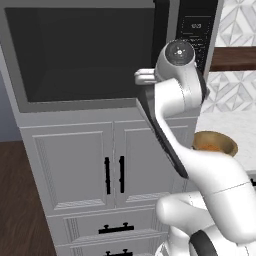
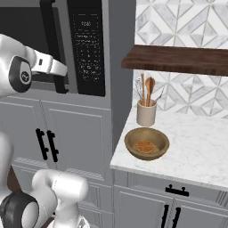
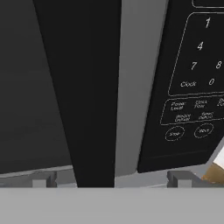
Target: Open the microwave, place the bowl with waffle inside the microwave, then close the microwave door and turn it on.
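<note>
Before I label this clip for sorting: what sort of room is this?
A kitchen, rendered: a built-in microwave above grey cabinets, a marble counter holding a utensil crock and the bowl with waffle.

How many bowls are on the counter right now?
1. The bowl with waffle sits on the white marble counter, right of the microwave, in front of the utensil holder.

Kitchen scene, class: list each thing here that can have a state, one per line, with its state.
microwave door: shut.
gripper: open, its tips either side of the door's handle.
bowl with waffle: upright on the counter, waffle inside.
cabinet doors: shut.
utensil holder: upright, utensils inside.
</note>
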{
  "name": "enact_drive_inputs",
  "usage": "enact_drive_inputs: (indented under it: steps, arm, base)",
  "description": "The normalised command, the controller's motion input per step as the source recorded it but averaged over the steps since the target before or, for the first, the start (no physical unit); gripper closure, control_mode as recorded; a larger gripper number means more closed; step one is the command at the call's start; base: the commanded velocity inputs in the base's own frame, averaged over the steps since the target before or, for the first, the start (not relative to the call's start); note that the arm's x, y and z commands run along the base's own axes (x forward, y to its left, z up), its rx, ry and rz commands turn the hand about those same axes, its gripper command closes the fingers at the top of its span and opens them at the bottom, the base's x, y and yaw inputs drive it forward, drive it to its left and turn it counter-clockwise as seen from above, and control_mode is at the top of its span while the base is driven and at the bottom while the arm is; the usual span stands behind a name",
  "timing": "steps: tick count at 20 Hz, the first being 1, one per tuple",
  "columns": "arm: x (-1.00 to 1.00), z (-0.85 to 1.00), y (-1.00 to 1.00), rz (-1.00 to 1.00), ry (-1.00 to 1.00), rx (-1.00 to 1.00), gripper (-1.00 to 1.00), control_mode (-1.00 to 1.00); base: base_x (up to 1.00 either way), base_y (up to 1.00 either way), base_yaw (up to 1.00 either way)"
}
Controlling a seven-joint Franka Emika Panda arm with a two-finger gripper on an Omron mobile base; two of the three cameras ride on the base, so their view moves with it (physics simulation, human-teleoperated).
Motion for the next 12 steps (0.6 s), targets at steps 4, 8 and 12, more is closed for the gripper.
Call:
enact_drive_inputs:
  steps: [4,8,12]
  arm:
    - [0.48,-0.22,0.00,0.00,-0.03,-0.10,-1.00,-1.00]
    - [0.50,-0.25,0.00,0.00,-0.03,-0.02,-1.00,-1.00]
    - [0.51,-0.24,0.00,0.00,-0.07,0.00,-1.00,-1.00]
  base:
    - [0.00,0.00,0.00]
    - [0.00,0.00,0.00]
    - [0.00,0.00,0.00]
